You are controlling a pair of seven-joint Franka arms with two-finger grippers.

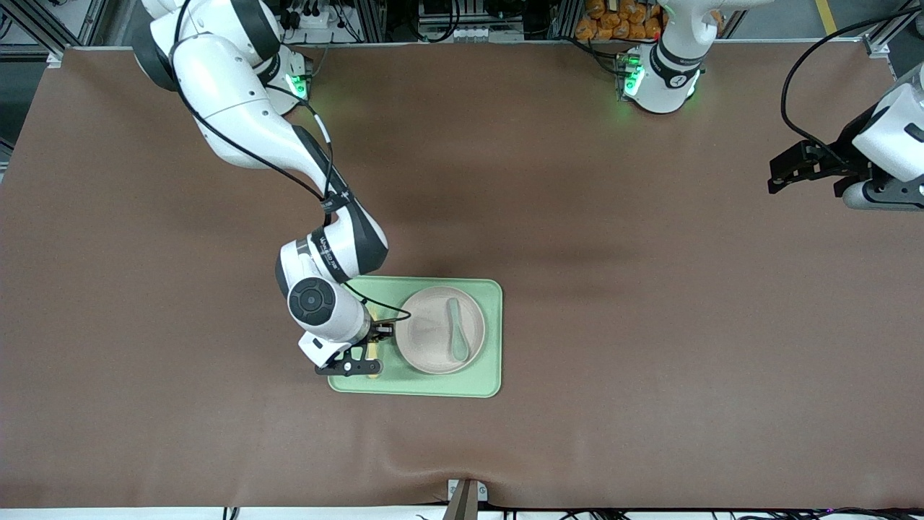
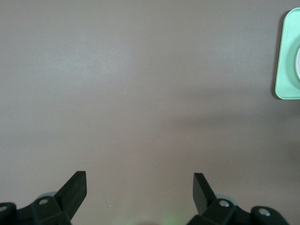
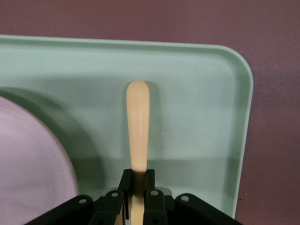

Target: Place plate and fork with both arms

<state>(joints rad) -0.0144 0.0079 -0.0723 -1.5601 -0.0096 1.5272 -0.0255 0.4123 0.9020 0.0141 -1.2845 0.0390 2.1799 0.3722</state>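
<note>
The right gripper (image 3: 137, 199) pinches the fork (image 3: 138, 129) low over the green tray (image 1: 491, 339), just beside the plate (image 1: 433, 336) holding a spoon (image 1: 457, 328), while the left gripper (image 2: 139, 185) waits spread wide over bare table (image 1: 650, 289).

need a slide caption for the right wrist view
Right gripper fingers shut on the yellow fork over the green tray, beside the plate.

A robotics lab is showing here: two white arms (image 1: 245, 115) are standing bolted along the edge of a brown-covered tabletop (image 1: 577, 217), green lights glowing at their bases. Aluminium framing (image 1: 65, 22), cables and power strips are crowding the space above the tabletop's edge.
</note>
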